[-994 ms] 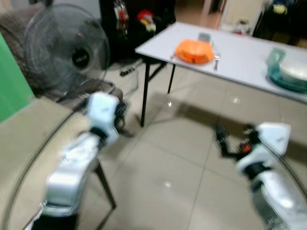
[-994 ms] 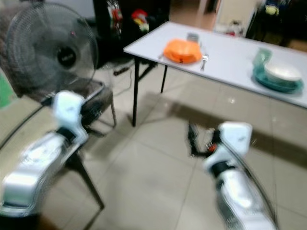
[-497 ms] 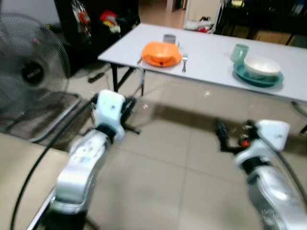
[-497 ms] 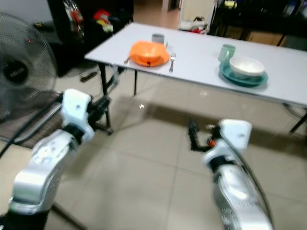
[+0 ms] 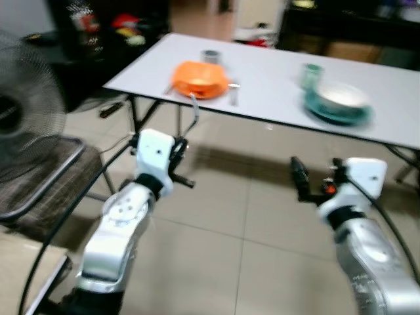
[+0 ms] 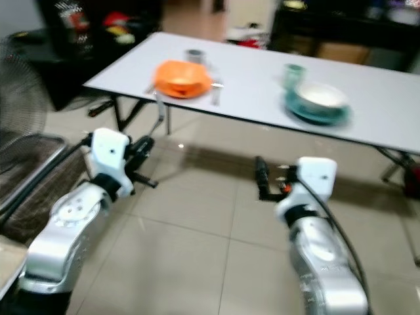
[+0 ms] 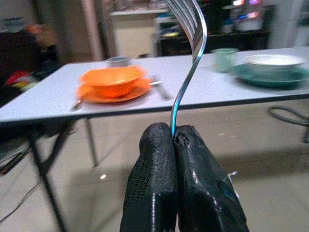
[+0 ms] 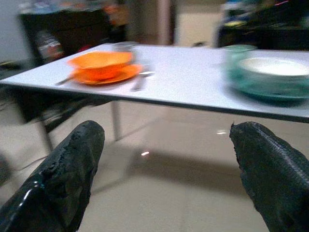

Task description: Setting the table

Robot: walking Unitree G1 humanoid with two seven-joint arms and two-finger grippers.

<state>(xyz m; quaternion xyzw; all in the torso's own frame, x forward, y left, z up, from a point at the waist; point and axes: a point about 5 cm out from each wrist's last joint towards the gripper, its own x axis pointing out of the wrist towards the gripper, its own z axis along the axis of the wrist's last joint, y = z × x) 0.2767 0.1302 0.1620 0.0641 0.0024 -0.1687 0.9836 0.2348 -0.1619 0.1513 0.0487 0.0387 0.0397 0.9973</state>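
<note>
Left gripper (image 7: 175, 140): fingers pressed together on a metal fork (image 7: 189, 63), pinched at the handle end; tines are held up and away from the wrist. Arm is raised in front of the body, over the floor.
Right gripper (image 8: 164, 140): fingers (image 8: 67, 174) spread wide, nothing held between them; held out over the tiled floor (image 5: 216, 262), short of the table.
Table (image 5: 262, 85): white, long, on black legs, seen ahead of both arms.
Orange bowl (image 5: 197, 76): set on an orange plate (image 5: 200, 88) at the table's left end; a fork (image 5: 233, 92) is laid just beside it, a grey cup (image 5: 210, 56) behind it.
Teal plate (image 5: 338, 110): further right on the table, a white bowl (image 5: 341, 97) resting on it; a green cup (image 5: 311, 74) just beside.
Fan (image 5: 26, 111): stands at the far left, near a chair (image 5: 33, 190).
</note>
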